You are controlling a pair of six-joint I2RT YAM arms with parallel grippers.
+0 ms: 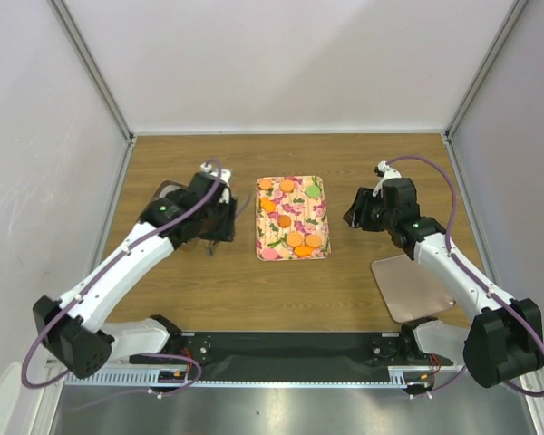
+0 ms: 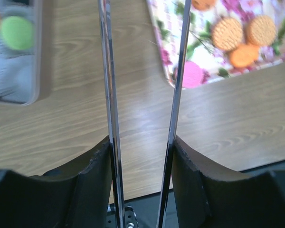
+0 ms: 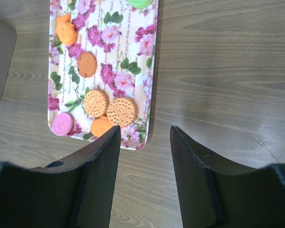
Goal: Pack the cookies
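Note:
Several cookies, orange (image 1: 267, 205), tan (image 3: 122, 111), pink (image 3: 62, 124) and green (image 1: 314, 191), lie on the floral tray (image 1: 277, 235) in the middle of the table. My left gripper (image 1: 223, 218) is just left of the tray and is shut on a pair of thin metal tongs (image 2: 109, 95). The tong blades stand apart with nothing between them, over bare wood beside the tray's corner (image 2: 167, 71). A clear box (image 2: 32, 71) to the left holds a green cookie (image 2: 16, 32). My right gripper (image 1: 354, 216) is open and empty, right of the tray; it also shows in the right wrist view (image 3: 145, 130).
A brownish flat lid (image 1: 412, 286) lies at the near right beside the right arm. The box is mostly hidden under the left arm in the top view (image 1: 166, 191). White walls enclose the table at the back and both sides.

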